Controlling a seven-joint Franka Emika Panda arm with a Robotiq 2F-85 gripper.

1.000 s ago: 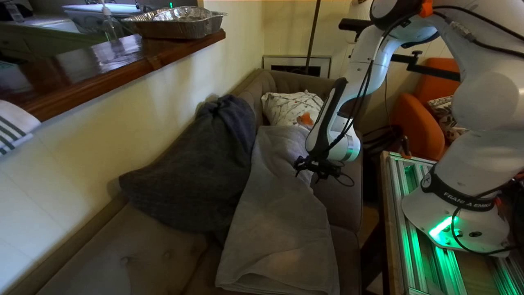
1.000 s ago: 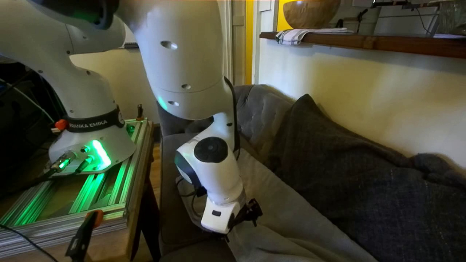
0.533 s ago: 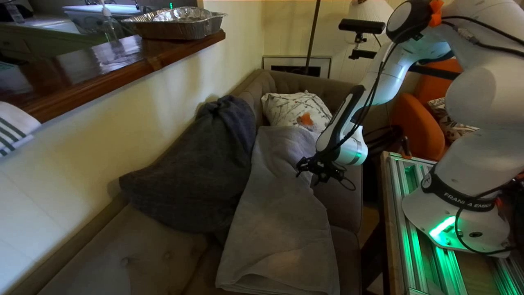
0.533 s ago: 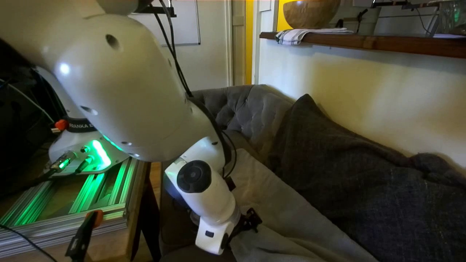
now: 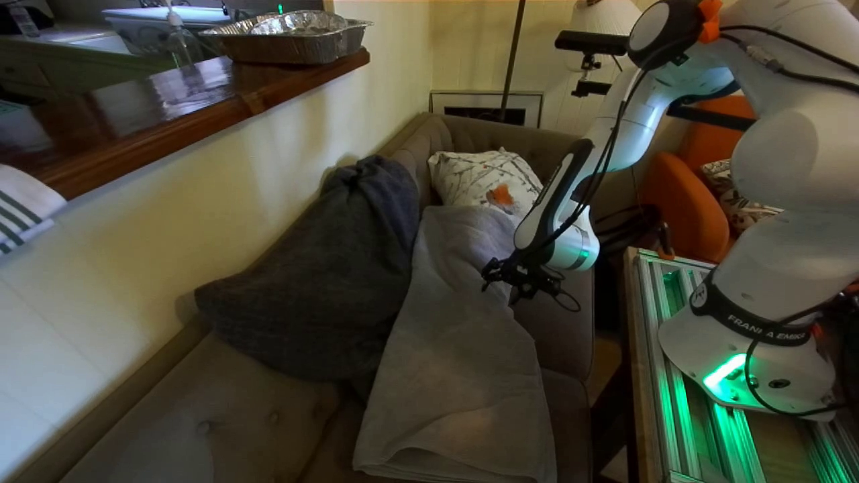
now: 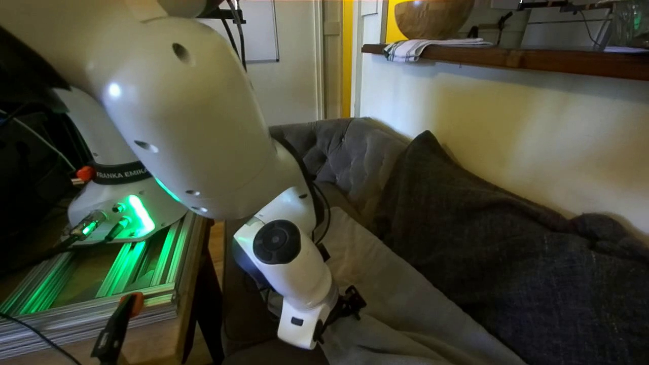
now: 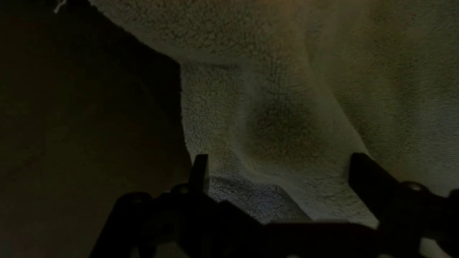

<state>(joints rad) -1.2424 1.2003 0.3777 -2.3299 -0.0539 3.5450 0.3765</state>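
A tufted sofa (image 5: 565, 339) carries a folded grey blanket (image 5: 463, 362), laid lengthwise along its seat. A dark bundle (image 5: 329, 282) slumps beside the blanket, against the backrest (image 6: 350, 147). A printed pillow (image 5: 480, 176) sits at one end, just past the blanket.

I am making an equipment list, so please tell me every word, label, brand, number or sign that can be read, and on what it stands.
"FRANKA EMIKA": black band around the robot base, both exterior views; some letters unclear.
Round emblem on the same band: too small to read.
Pale marking on the clamp: too small to read.
Green lit mark, background: too blurred.
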